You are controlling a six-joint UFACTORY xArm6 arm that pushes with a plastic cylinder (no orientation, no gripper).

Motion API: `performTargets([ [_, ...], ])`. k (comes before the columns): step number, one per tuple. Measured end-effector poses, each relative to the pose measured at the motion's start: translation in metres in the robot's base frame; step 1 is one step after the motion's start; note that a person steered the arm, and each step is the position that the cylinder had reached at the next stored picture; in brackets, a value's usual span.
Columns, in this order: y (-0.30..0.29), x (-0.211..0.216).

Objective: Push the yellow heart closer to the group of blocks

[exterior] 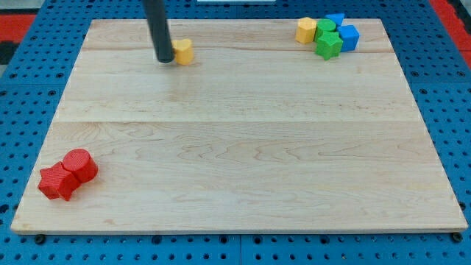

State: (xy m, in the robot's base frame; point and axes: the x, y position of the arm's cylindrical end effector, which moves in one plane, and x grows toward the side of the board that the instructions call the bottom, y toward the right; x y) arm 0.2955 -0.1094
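The yellow heart (183,51) lies near the view's top, left of centre, on the wooden board (235,147). My tip (164,60) touches the board just left of the heart, close against its left side; the dark rod rises up out of the view's top. The group of blocks sits at the view's top right: a yellow block (306,30), a green block (325,29), a green star-like block (329,46), a blue block (349,37) and another blue block (335,20). A wide stretch of board lies between the heart and this group.
A red cylinder (80,165) and a red star-like block (57,182) sit together at the view's bottom left. The board rests on a blue pegboard surface (29,88).
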Motion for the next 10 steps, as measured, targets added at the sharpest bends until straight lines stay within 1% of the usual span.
performTargets([
  [1, 0.053, -0.017],
  [2, 0.053, -0.021],
  [3, 0.021, -0.027],
  [4, 0.023, -0.046],
  [5, 0.04, -0.068],
  [6, 0.069, -0.06],
  [7, 0.097, -0.032],
  [8, 0.118, -0.022],
  [9, 0.104, -0.012],
  [10, 0.104, 0.0],
])
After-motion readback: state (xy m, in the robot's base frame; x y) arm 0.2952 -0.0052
